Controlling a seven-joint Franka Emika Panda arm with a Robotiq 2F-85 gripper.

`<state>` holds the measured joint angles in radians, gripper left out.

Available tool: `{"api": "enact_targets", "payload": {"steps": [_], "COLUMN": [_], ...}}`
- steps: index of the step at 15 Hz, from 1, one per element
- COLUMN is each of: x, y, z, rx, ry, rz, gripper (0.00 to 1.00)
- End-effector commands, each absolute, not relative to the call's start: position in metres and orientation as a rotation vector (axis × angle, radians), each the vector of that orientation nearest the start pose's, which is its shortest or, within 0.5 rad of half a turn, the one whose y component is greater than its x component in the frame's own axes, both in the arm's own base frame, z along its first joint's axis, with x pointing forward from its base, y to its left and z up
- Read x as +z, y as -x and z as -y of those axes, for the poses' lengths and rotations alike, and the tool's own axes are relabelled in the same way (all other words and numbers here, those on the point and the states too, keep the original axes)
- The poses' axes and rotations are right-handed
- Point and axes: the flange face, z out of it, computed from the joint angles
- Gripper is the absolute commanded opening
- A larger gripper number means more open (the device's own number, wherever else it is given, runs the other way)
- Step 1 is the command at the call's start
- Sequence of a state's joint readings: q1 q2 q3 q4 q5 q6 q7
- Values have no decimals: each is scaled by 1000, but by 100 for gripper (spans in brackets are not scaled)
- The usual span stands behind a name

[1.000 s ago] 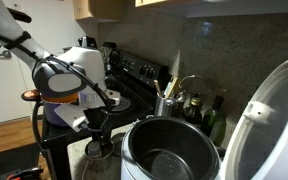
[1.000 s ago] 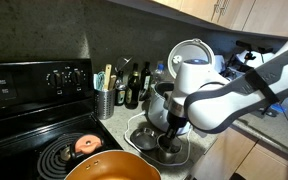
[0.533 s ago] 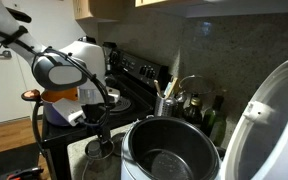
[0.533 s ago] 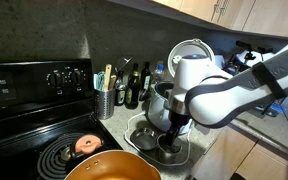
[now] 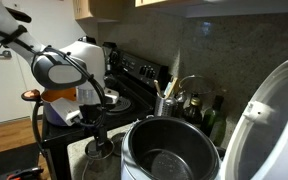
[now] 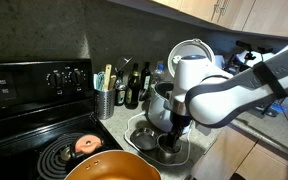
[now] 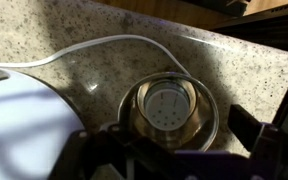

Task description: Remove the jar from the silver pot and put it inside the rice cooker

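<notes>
From the wrist, I look straight down on the jar [image 7: 167, 105]. It is clear glass with a round whitish lid and stands upright inside the silver pot [image 7: 217, 122] on the speckled counter. My gripper [image 7: 169, 142] hangs just above it, open, with a dark finger [image 7: 250, 125] on either side of the pot and nothing held. In both exterior views the gripper [image 5: 97, 128] [image 6: 174, 128] points down over the silver pot [image 5: 99, 151] [image 6: 170, 148]. The rice cooker [image 5: 136, 140] [image 6: 161, 100] stands right beside it, its white lid [image 5: 275, 108] raised and the dark bowl bare.
An orange pot [image 6: 109, 167] sits on the black stove [image 6: 34, 100] near the silver pot. A utensil holder [image 6: 104, 98] and dark bottles [image 6: 136, 88] line the back wall. A white cable [image 7: 94, 48] runs over the counter. The cooker's white side [image 7: 24, 125] is close on the left in the wrist view.
The arm's upper body has shifted a little in an exterior view over the last second. The gripper has stayed over the silver pot, and the jar has not moved.
</notes>
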<state>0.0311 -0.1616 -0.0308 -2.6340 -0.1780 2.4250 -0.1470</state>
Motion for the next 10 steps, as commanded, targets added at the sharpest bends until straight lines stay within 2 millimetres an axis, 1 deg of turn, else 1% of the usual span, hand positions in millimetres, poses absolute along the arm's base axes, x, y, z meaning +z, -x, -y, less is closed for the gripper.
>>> {"api": "enact_targets", "payload": {"steps": [1,2,3,5,8,9,10], "x": [304,304,304,303,300,299,299], "y": [-416,-416,-416,-417,-417,-417,-417], "z": [1,2,3,6,12,14,15], "rx": [109,110,110,111,115,116,118], "ry": [3245,3248,3254,3264,3267,3265,3263], "rz": [417,416,402,384,375,370,367], "gripper": [72,88,93,100,100,95,74]}}
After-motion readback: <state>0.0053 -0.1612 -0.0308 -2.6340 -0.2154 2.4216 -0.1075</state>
